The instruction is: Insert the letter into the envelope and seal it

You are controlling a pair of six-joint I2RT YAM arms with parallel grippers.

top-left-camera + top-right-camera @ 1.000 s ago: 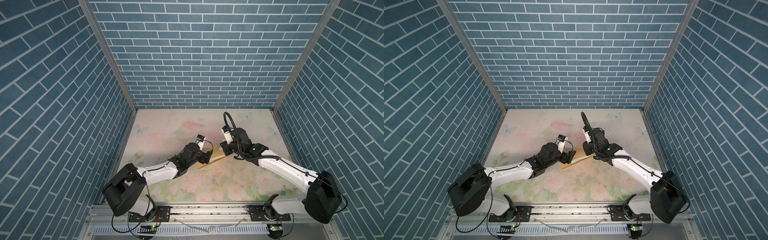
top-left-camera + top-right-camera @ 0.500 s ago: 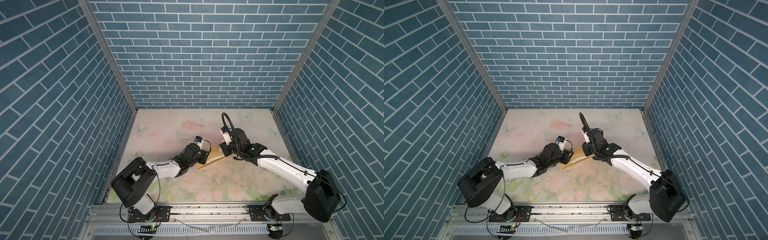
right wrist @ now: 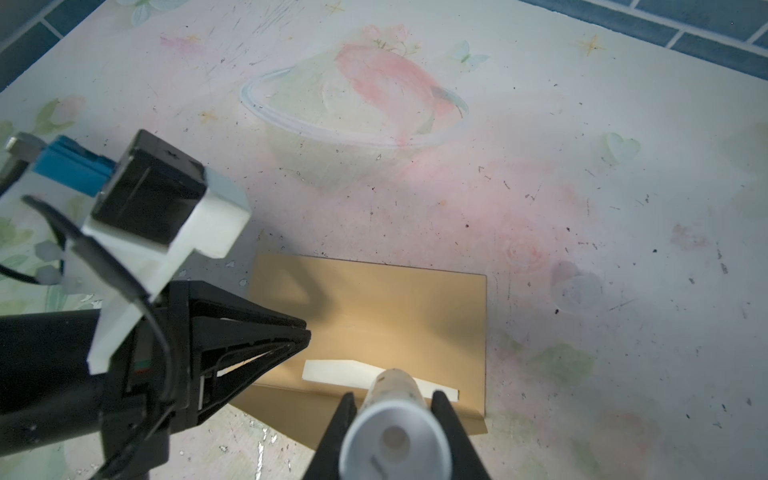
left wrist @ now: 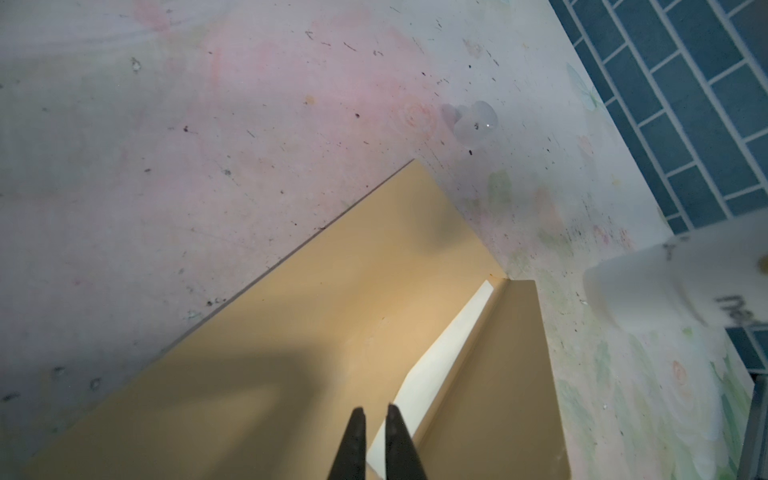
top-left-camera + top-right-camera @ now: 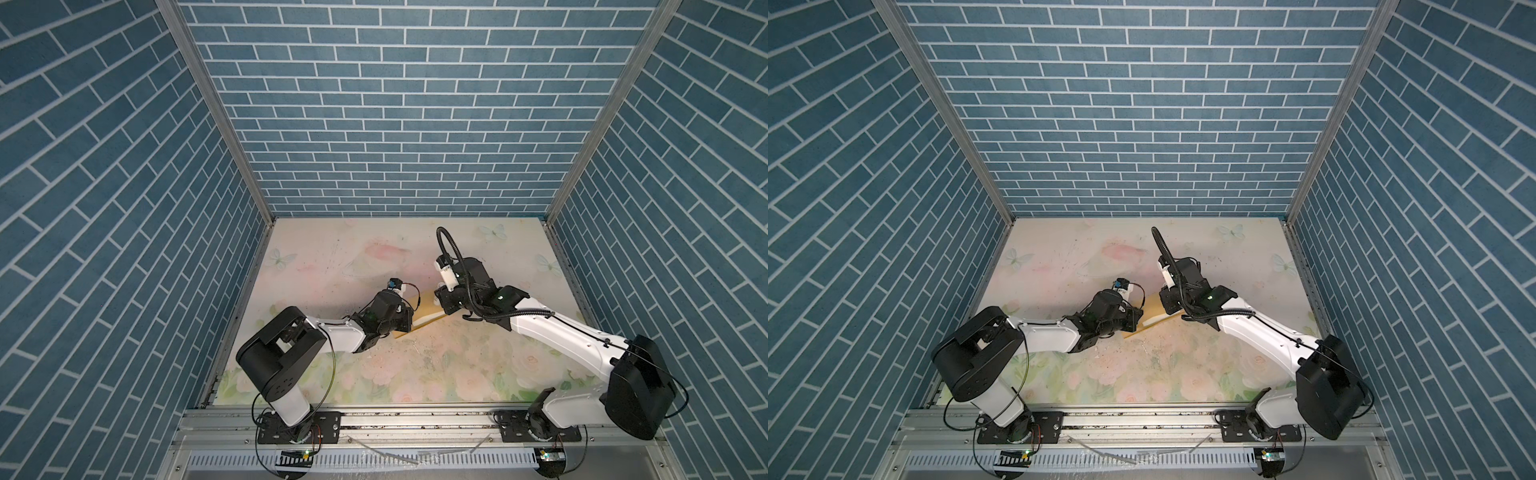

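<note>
Mustard-yellow envelope [image 3: 370,316] lies flat on the floral worktop [image 3: 540,187], mid-worktop between the two arms in both top views [image 5: 424,316]. A pale strip [image 3: 332,370], maybe the letter, shows at the flap fold; cannot confirm. Left end effector [image 4: 376,415]: jaws nearly together, tips over the envelope at the strip's edge; whether paper is pinched cannot be told. Right end effector [image 3: 395,401]: closed on a white stick [image 3: 395,440], held clear above the envelope.

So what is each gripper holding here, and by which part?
The right gripper clamps a white glue stick around its barrel. The left gripper is nearly shut at the envelope opening; whether it pinches anything cannot be told.
</note>
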